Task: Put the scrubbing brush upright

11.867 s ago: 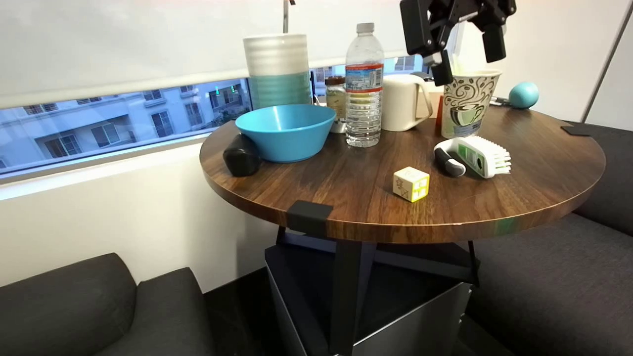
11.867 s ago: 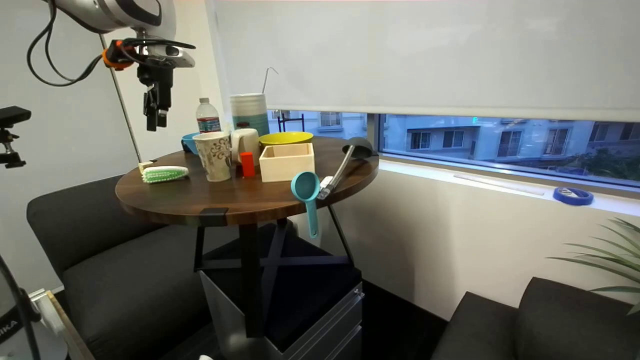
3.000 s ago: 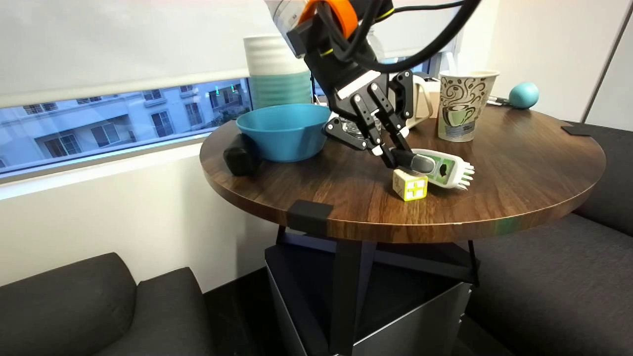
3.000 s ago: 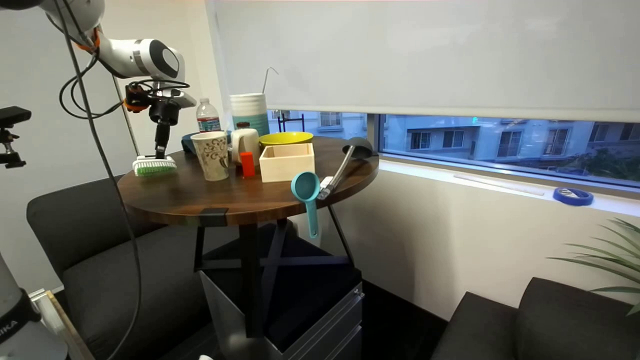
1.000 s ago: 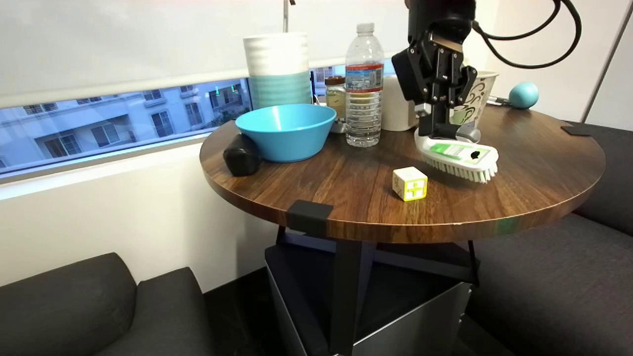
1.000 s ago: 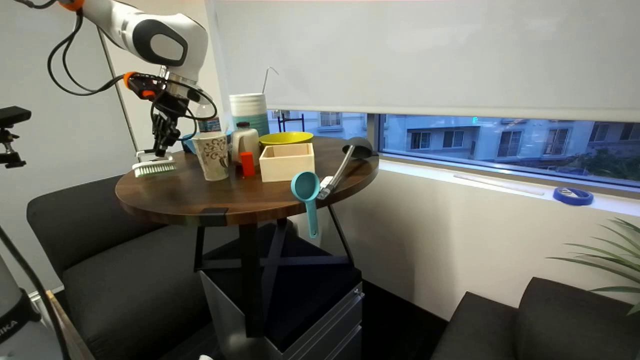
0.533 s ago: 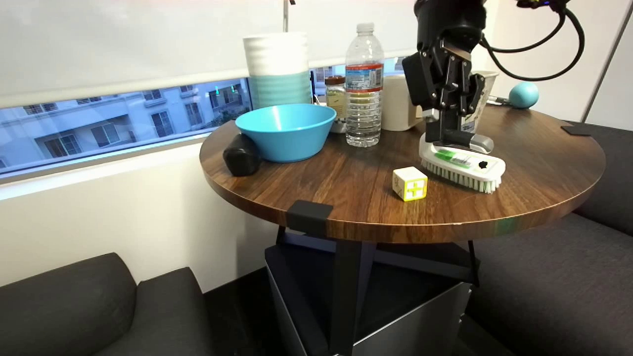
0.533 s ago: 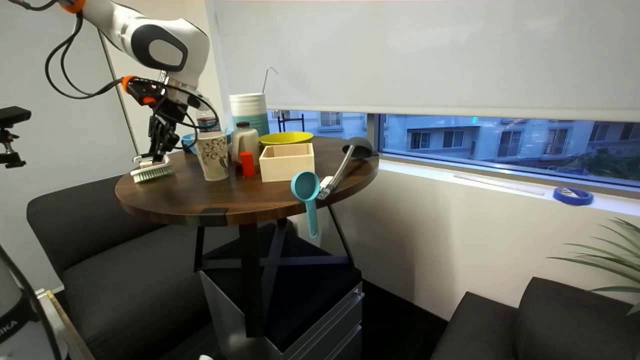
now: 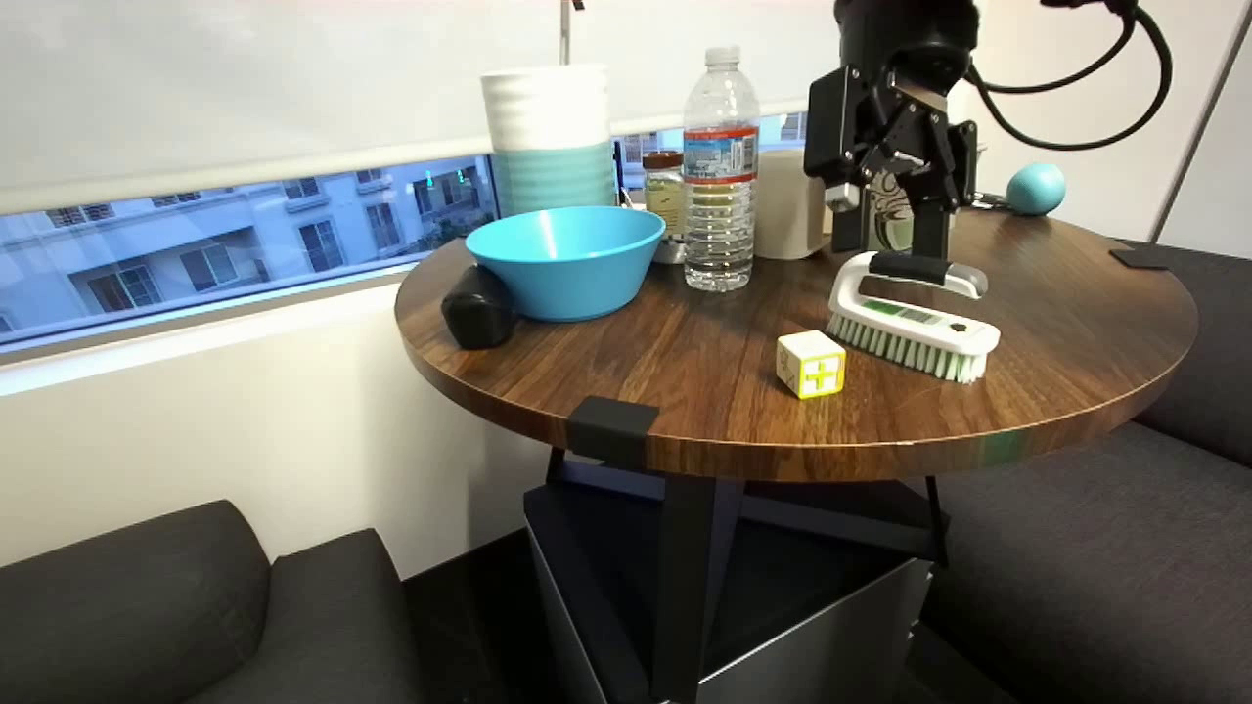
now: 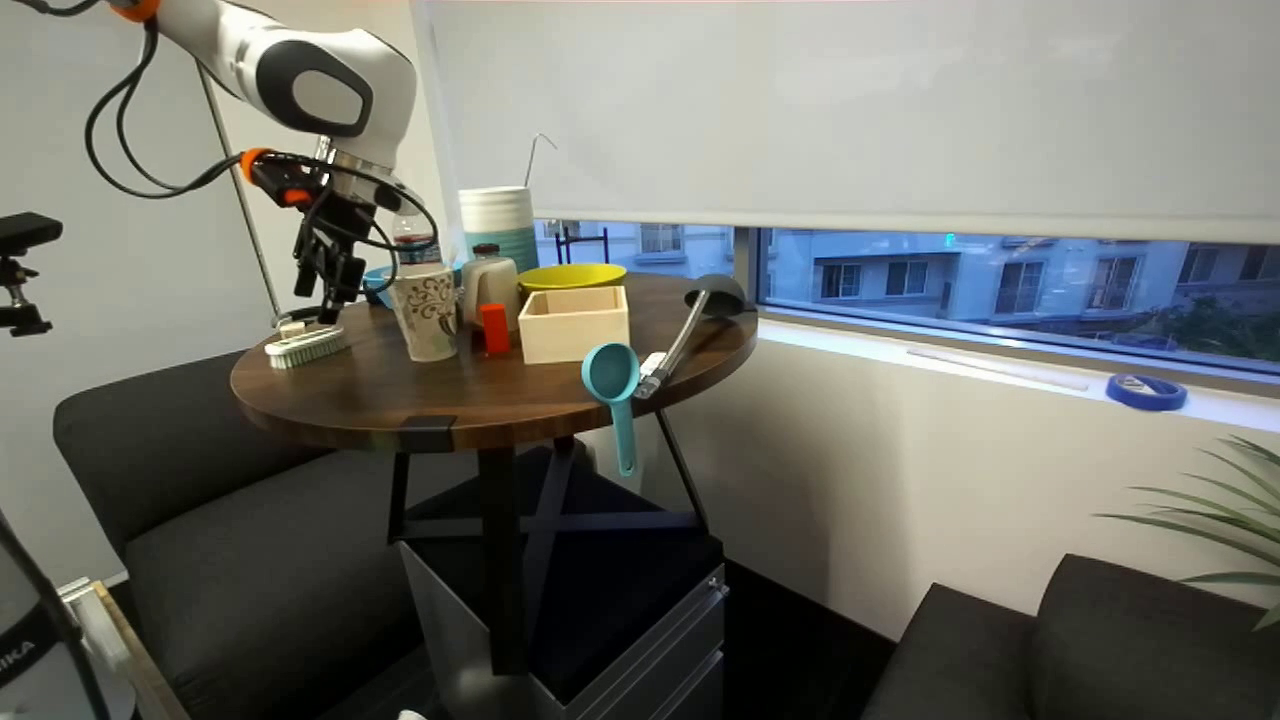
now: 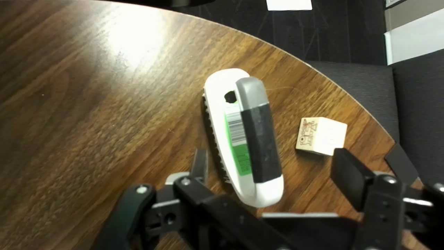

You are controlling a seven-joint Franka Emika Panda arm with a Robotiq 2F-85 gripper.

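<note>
The scrubbing brush (image 9: 915,332) stands on its white bristles on the round wooden table, its dark arched handle on top. In the wrist view the brush (image 11: 238,132) lies between the two spread fingers, with a gap on both sides of the handle. It also shows in an exterior view (image 10: 305,350), at the table's left side. My gripper (image 9: 890,240) is open and empty at the handle's height or just above it. The gripper also shows in the wrist view (image 11: 272,168). Part of the fingertips is hidden behind the handle in an exterior view.
A small yellow-and-white cube (image 9: 810,364) sits beside the brush. The patterned paper cup (image 10: 427,315) stands close behind the gripper. A water bottle (image 9: 721,196), a blue bowl (image 9: 567,259) and a wooden box (image 10: 575,335) stand on the table. The table edge (image 11: 295,59) is near.
The brush lay on its side about twelve seconds ago and was gripped and turned since. In the last half second my gripper has opened, let go of the handle and risen slightly.
</note>
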